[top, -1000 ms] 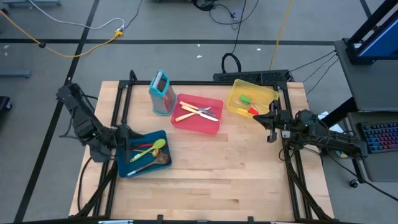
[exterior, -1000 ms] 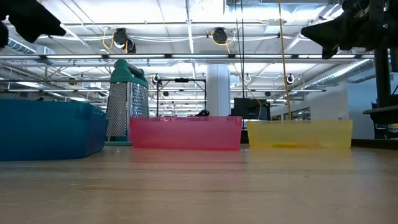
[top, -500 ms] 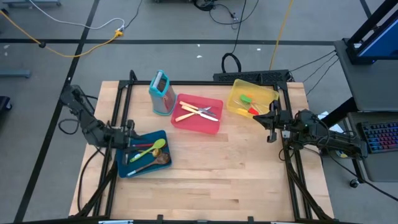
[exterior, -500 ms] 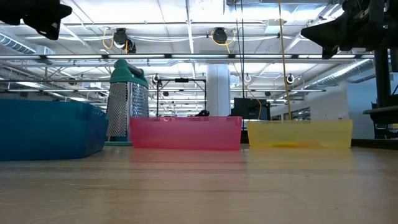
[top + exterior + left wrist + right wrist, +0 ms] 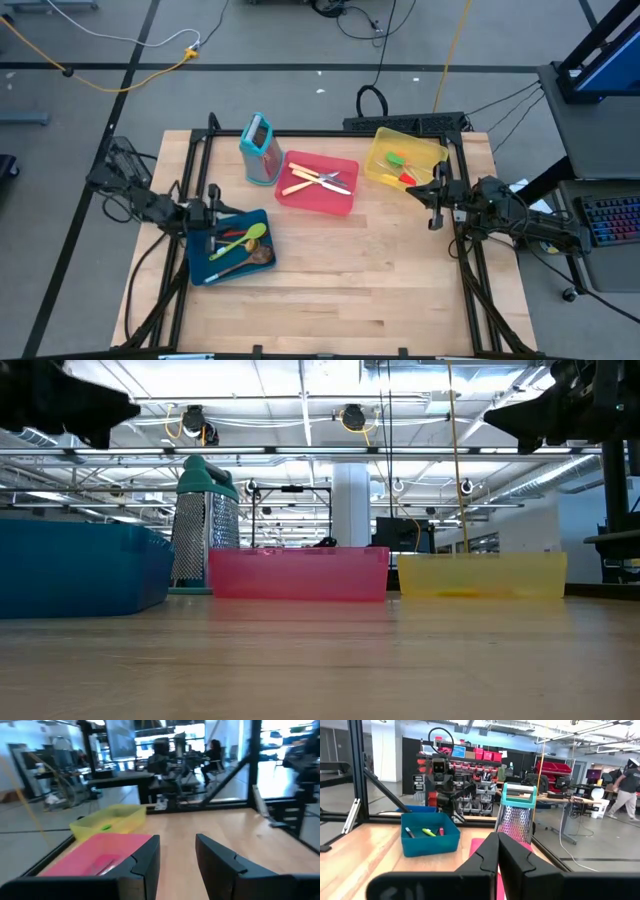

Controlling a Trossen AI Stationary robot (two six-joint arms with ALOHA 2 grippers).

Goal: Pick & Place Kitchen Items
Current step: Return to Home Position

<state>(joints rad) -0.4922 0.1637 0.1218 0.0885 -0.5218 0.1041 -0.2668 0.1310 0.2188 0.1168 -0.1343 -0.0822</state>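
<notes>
Since a second ago my left arm has folded down and outward at the table's left edge, and my left gripper has slid a little toward the far right, so it now hangs over the left rim of the blue tray; in the low view its dark shape reaches further in from the top left corner. Its fingers stand spread, with an open gap between them and nothing in it. My right gripper has not moved: it hovers just near of the yellow tray, fingers pressed together on nothing. None of the utensils has shifted. In the blue tray the green spoon lies on a diagonal, bowl toward the far right and handle toward the near left, and the wooden spoon lies beside it on much the same line, bowl to the right. In the red tray two knives cross each other, cream handles to the left and blades to the right. The yellow tray holds a green piece and, just nearer, red and orange pieces, too small for me to tell which way they point.
</notes>
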